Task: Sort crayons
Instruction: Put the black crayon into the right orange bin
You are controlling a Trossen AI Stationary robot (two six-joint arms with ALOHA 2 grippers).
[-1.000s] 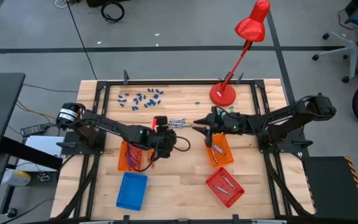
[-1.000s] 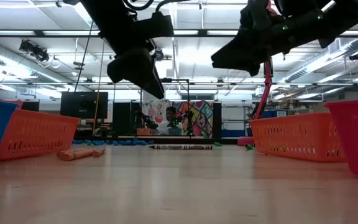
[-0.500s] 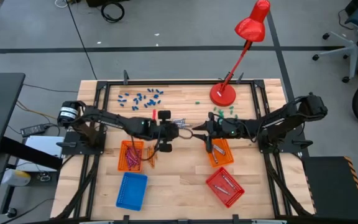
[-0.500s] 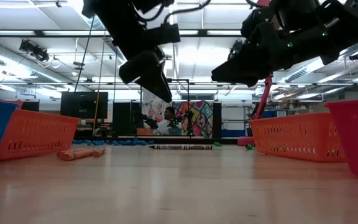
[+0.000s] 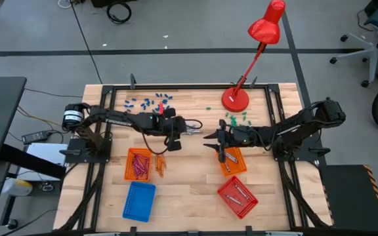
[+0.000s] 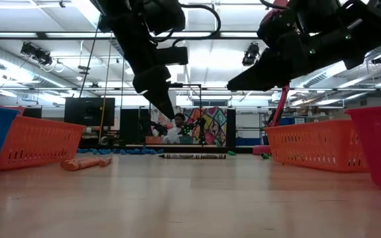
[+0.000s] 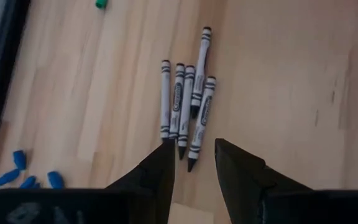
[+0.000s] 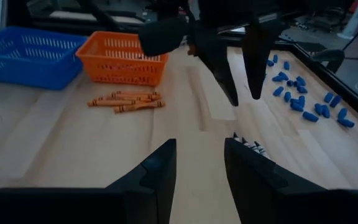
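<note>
Several grey-silver crayons (image 7: 185,106) lie side by side on the wooden table near its middle; they also show in the high view (image 5: 192,130) and the low view (image 6: 192,157). My left gripper (image 7: 191,155) is open and empty, hovering above their near ends (image 5: 186,126), well clear of the table (image 6: 164,106). My right gripper (image 8: 199,155) is open and empty, in the air just right of the crayons (image 5: 209,140). Several orange crayons (image 5: 159,164) lie beside the left orange basket (image 5: 128,172).
The left orange basket holds magenta crayons. The right orange basket (image 5: 237,168) and the red basket (image 5: 227,187) hold grey crayons. A blue basket (image 5: 139,200) stands near the front. Blue bits (image 5: 149,103), green bits (image 5: 235,117) and a red lamp base (image 5: 235,98) lie at the far side.
My left gripper has gone from beside the left orange basket toward the table's far edge, ending above the grey crayons. My right gripper has drifted a little toward the near edge. The crayons have not moved.
</note>
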